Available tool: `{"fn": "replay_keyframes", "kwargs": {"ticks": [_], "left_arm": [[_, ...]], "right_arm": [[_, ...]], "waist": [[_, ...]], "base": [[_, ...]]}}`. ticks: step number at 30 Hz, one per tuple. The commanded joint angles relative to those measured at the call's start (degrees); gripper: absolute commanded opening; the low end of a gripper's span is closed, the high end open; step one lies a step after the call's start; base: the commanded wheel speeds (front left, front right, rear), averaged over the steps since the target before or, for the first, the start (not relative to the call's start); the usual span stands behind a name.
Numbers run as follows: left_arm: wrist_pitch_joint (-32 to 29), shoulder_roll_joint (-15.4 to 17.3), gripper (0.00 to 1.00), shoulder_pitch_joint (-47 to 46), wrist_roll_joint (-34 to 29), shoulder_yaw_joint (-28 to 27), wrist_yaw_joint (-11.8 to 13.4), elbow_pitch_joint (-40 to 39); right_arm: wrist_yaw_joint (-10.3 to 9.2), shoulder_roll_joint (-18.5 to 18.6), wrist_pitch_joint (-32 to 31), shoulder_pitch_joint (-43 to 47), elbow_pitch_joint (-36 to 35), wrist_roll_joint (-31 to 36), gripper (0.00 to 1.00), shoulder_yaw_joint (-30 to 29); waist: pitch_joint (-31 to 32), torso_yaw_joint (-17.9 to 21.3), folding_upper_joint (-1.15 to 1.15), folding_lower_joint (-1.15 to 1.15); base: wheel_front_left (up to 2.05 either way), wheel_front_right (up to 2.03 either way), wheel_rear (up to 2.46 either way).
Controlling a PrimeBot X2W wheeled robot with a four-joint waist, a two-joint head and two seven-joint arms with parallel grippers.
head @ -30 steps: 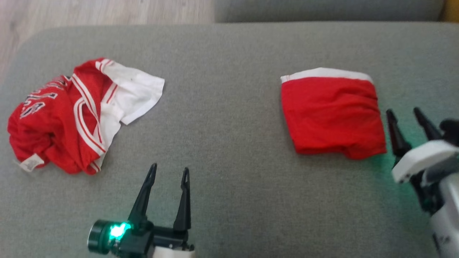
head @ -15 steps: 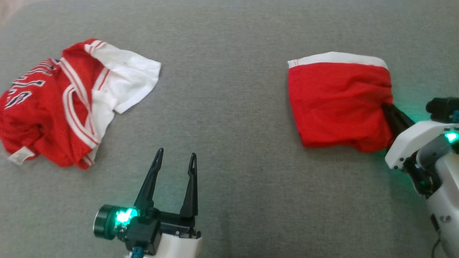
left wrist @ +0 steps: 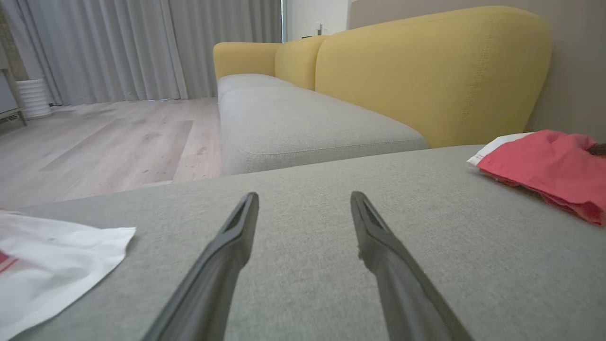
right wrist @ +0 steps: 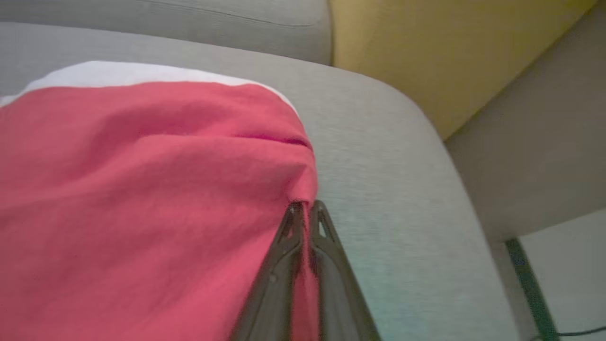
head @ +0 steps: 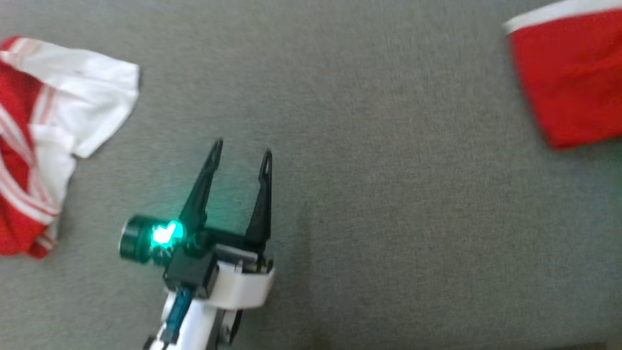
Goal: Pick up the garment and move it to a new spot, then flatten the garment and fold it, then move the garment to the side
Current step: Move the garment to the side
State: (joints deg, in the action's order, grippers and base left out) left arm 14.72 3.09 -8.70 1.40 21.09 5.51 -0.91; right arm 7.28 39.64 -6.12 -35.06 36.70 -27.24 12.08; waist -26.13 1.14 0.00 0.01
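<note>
My right gripper (right wrist: 306,206) is clenched on the edge of the red garment (head: 568,73), which lies upper right in the head view. My left gripper (head: 242,148) hangs open, lower left. I'd lift slowly, so its layers leave the grey cushion (head: 388,194) together.

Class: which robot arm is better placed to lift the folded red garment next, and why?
Right: the right gripper is shut on the folded red garment; the left gripper hangs open over the cushion, apart.
</note>
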Motion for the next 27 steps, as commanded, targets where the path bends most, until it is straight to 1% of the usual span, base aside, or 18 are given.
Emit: {"fn": "replay_keyframes", "kwargs": {"ticks": [1,6,8,10,11,12,13,15,17,19,23,26,27], "left_arm": [[0.3,-0.2,1.00,-1.7,-0.6,-1.3,-0.1,-1.9],[0.3,-0.2,1.00,-5.2,-0.9,-0.9,-0.6,-2.0],[0.3,-0.2,1.00,-6.2,-0.9,-0.7,-0.7,-1.9],[0.3,-0.2,1.00,-6.8,-0.7,-0.4,-0.7,-1.7],[0.3,-0.2,1.00,-7.0,-0.6,-0.3,-0.8,-1.6],[0.3,-0.2,1.00,-7.2,-0.4,-0.2,-0.8,-1.4],[0.3,-0.2,1.00,-7.3,-0.2,-0.2,-0.7,-1.1],[0.3,-0.2,1.00,-7.3,0.4,-0.2,-0.4,-0.8],[0.3,-0.2,1.00,-6.8,1.3,-0.1,0.0,-0.5],[0.3,-0.2,1.00,-6.1,2.3,0.0,0.5,-0.2],[0.3,-0.2,1.00,-3.9,4.3,-0.1,1.5,1.1],[0.3,-0.2,1.00,-1.5,4.9,-0.6,2.1,2.3],[0.3,-0.2,1.00,-0.6,5.2,-0.7,2.2,2.8]], "right_arm": [[0.21,3.7,-0.1,0.1,-1.4,1.1,0.00,-1.3],[0.21,8.2,-0.6,-0.6,-1.6,5.6,0.00,-7.1],[0.21,9.3,-0.5,-0.7,-2.1,8.0,0.00,-9.1],[0.21,9.6,-0.3,-0.8,-2.5,10.8,0.00,-11.5],[0.21,9.2,0.1,-0.9,-2.5,12.5,0.38,-13.2],[0.21,8.7,0.9,-1.1,-2.7,14.7,1.00,-15.0],[0.21,7.5,1.6,-1.1,-3.0,16.9,1.00,-16.5],[0.21,4.1,2.6,-0.5,-4.0,20.5,1.00,-18.7],[0.21,-0.2,3.4,0.8,-5.2,22.7,1.00,-20.0],[0.21,-4.7,4.2,2.7,-6.4,23.5,1.00,-20.6],[0.21,-13.0,5.8,7.6,-8.5,23.0,1.00,-18.2],[0.21,-18.4,6.7,11.6,-9.1,20.5,1.00,-14.5],[0.21,-19.7,8.0,13.3,-9.2,19.8,1.00,-12.9]], "waist": [[-4.3,2.5,0.00,-0.01],[-7.9,2.9,0.00,-0.01],[-8.7,2.8,0.00,-0.01],[-9.0,2.6,0.00,-0.01],[-9.0,2.5,0.00,-0.01],[-8.9,2.2,0.00,-0.01],[-8.6,2.0,0.00,-0.01],[-7.3,1.4,0.00,-0.01],[-5.4,0.8,0.00,-0.01],[-3.0,0.0,0.00,-0.01],[2.9,-1.5,0.00,-0.01],[7.4,-2.5,0.00,-0.01],[8.8,-2.9,0.00,-0.01]], "base": [[0.00,0.00,0.00],[0.00,0.00,0.00],[0.00,0.00,0.00],[0.00,0.00,0.00],[0.00,0.00,0.00],[0.00,0.00,0.00],[0.00,0.00,0.00],[0.00,0.00,0.00],[0.00,0.00,0.00],[0.00,0.00,0.00],[0.00,0.00,0.00],[0.00,0.00,0.00],[0.00,0.00,0.00]]}}
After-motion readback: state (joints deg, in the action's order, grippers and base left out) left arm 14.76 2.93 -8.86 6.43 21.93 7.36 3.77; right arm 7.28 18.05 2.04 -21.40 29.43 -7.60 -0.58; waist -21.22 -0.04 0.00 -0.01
